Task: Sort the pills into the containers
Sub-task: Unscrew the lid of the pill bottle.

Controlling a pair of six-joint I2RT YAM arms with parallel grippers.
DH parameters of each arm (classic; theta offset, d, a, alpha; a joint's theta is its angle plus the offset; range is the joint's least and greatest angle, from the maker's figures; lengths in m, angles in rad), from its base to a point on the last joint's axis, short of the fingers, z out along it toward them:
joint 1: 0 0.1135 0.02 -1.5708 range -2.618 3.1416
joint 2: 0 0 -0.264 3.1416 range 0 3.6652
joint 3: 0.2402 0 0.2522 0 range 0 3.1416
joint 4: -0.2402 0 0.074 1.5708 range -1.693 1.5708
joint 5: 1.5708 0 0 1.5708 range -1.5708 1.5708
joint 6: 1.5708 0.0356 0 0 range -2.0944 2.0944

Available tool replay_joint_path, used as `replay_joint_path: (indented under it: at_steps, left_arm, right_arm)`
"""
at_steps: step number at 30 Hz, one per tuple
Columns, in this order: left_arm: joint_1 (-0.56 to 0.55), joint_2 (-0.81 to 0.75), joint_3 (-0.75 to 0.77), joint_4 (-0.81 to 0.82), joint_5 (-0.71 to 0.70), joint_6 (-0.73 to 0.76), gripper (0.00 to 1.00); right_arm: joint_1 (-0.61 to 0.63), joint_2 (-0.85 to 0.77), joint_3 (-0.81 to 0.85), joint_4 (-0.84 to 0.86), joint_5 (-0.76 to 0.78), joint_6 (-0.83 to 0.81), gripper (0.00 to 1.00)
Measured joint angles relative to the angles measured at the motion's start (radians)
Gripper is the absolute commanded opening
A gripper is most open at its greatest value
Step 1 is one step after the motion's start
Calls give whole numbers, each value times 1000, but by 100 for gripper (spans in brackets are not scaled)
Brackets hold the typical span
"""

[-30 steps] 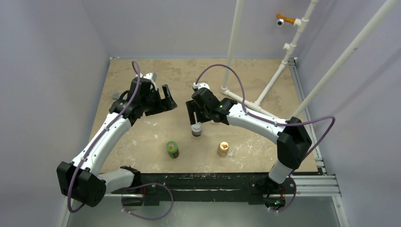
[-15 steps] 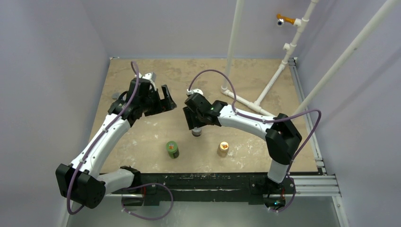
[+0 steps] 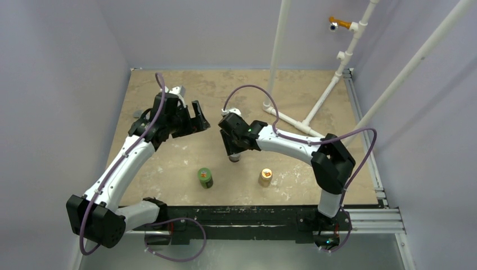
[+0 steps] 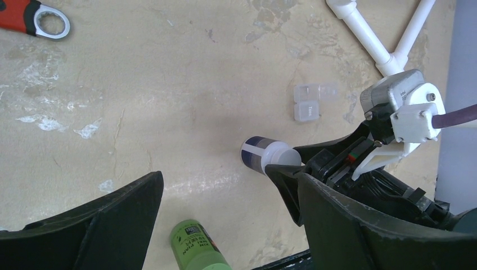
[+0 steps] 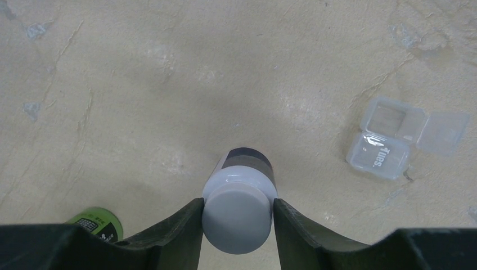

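A dark bottle with a white cap (image 5: pixel 239 211) stands upright in the middle of the table. My right gripper (image 5: pixel 238 205) is over it from above, and both fingers press against the sides of the cap. In the top view that gripper (image 3: pixel 233 153) covers most of the bottle (image 3: pixel 234 158). The container, a small clear plastic case (image 5: pixel 388 143) with one lid open and "Tues." printed on it, lies on the table just past the bottle and also shows as the clear case (image 4: pixel 311 102). My left gripper (image 4: pixel 228 185) hangs open above the table with nothing between its fingers. No pills show.
A green bottle (image 3: pixel 205 177) and a tan-orange bottle (image 3: pixel 265 177) stand near the front edge. A white pipe frame (image 3: pixel 292 121) lies at the back right. A red wrench (image 4: pixel 34 19) lies far left. Walls enclose the table.
My right gripper has come down and settled over the white-capped bottle, its jaws narrowing onto the cap. The left arm has not moved.
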Motion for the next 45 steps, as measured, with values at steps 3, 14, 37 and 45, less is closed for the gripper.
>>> replay_joint_path:
  at_steps: [3, 14, 37, 45]
  left_arm:
    - [0, 0, 0, 5, 4, 0, 89]
    - [-13, -43, -58, 121, 102, 47, 89]
    - [-308, -193, -124, 487, 444, 472, 95]
    - [-324, -156, -94, 409, 549, 507, 90]
  right_arm:
    - [0, 4, 2, -3, 3, 1, 25]
    - [-33, -32, 63, -54, -50, -5, 0]
    - [-205, -555, 20, -114, -643, -101, 0]
    - [-220, -547, 48, -130, -718, -99, 0]
